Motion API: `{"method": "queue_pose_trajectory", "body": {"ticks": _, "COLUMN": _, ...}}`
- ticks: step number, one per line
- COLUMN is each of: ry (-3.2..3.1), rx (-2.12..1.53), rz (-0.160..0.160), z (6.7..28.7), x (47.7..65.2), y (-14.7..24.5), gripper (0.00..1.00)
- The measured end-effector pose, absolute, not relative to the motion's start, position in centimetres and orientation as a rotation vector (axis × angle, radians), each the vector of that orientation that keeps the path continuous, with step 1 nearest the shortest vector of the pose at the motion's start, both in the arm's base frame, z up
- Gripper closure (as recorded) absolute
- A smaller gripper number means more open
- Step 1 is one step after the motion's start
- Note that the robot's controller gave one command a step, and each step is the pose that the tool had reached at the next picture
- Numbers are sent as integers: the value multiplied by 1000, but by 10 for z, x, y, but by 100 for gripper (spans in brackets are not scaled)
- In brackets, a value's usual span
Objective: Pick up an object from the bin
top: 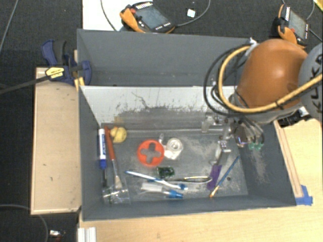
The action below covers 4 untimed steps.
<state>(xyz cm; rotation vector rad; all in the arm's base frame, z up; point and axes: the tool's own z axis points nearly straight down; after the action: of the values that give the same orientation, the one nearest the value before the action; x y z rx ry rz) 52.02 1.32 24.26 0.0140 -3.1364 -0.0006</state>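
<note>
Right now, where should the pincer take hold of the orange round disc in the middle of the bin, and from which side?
Probably by its outer rim, coming straight down from above. The orange disc lies flat, and a white cap crowds its right side, so span it near-to-far instead.

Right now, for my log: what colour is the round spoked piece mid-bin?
The spoked piece is orange-red; camera view.

1. A small purple piece is lying slantwise on the bin floor, just in front of the tool.
2. A thin blue-and-yellow stick is lying slantwise just beside the purple piece.
</note>
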Motion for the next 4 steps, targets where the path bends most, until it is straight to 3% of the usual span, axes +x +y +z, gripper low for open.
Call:
{"method": "queue_pose_trajectory", "body": {"ticks": 1, "ry": -3145, "rx": 13, "rz": -1, "z": 247, "x": 521, "y": 13, "gripper": 0}}
{"method": "queue_pose_trajectory", "body": {"ticks": 2, "ry": -3148, "rx": -19, "rz": -2, "z": 109, "x": 498, "y": 7, "gripper": 0}}
{"method": "queue_pose_trajectory", "body": {"ticks": 3, "ry": -3137, "rx": 381, "rz": 2, "z": 159, "x": 484, "y": 16, "gripper": 0}}
{"method": "queue_pose_trajectory", "body": {"ticks": 4, "ry": -3133, "rx": 217, "rz": 0, "z": 100, "x": 480, "y": -55, "gripper": 0}}
